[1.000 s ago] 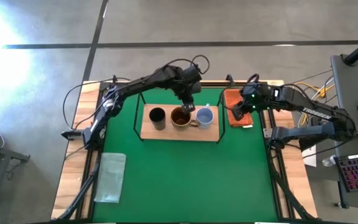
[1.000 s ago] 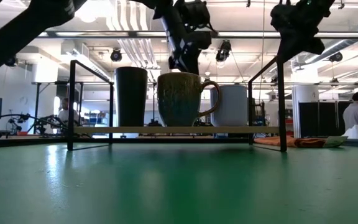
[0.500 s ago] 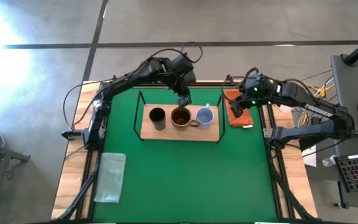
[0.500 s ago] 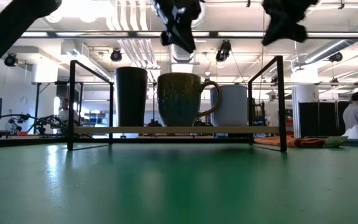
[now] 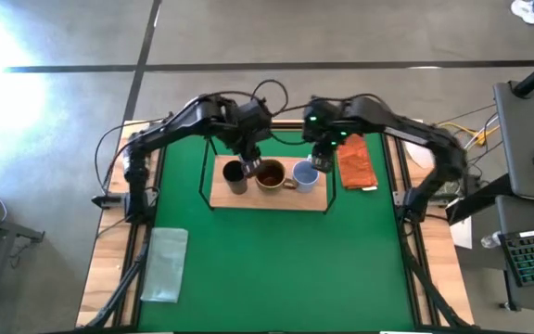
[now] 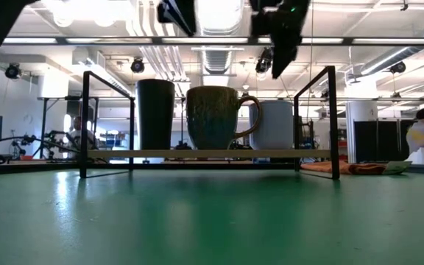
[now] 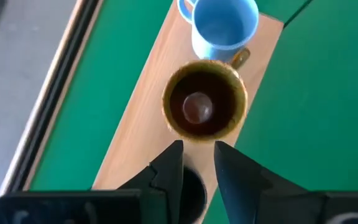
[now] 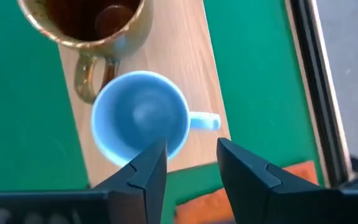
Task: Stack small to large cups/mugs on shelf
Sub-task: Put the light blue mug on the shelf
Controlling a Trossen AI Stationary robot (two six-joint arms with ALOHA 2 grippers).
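Already on shelf: three vessels in a row on the shelf (image 5: 269, 197) — black cup (image 5: 235, 173), brown-gold mug (image 5: 270, 174), pale blue mug (image 5: 305, 173), each just beside the next, all upright.
Order: in the low view the black cup (image 6: 155, 114) stands taller than the brown mug (image 6: 214, 118); which is "smallest" is open to judgement.
Left gripper (image 7: 196, 163): fingers narrowly apart, holding nothing, hanging above the gap between black cup and brown mug.
Right gripper (image 8: 191, 160): fingers apart, empty, above the blue mug's (image 8: 140, 116) rim, handle side.
Progress: placement looks done or near done — nothing is left on the green table (image 5: 276, 260) except cloths.
Left to do: judged, only a check of order or spacing, then clearing the arms.
Off-task: orange cloth (image 5: 357, 165) beside the shelf; pale cloth (image 5: 165, 264) well apart.
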